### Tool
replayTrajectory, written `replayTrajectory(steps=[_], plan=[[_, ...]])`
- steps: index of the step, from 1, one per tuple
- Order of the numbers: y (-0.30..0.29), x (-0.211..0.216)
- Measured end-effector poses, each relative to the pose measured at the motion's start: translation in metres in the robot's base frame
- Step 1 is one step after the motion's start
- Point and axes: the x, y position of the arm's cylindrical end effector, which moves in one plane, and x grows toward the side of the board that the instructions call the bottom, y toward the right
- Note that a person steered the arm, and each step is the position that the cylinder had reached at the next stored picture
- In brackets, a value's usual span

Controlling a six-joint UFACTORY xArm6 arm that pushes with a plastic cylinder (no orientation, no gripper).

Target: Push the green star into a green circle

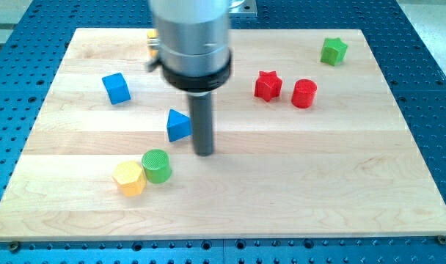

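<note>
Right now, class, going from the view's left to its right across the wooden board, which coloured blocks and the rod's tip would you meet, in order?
Blue cube → yellow hexagonal block → green circular block → blue triangular block → my tip → red star block → red cylindrical block → green star block.

A robotics lab bench: a wooden surface sits on a blue perforated metal plate with threaded holes.

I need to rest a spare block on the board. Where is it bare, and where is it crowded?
Bare: the view's bottom right, below the red star and red cylinder. Crowded: around my tip, beside the blue triangle, green cylinder and yellow hexagon.
</note>
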Motion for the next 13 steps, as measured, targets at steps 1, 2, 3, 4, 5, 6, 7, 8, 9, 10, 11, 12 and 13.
replayTrajectory(steps=[1,2,3,4,5,6,7,8,9,10,11,12,13], plan=[[0.074,-0.043],[0.171,-0.073],[0.258,-0.073],[0.274,-0.13],[0.274,-0.203],[0.266,-0.208],[0.241,-0.21],[0.181,-0.21],[0.229,-0.25],[0.194,-0.266],[0.045,-0.193],[0.003,-0.186],[0.009,-0.17]])
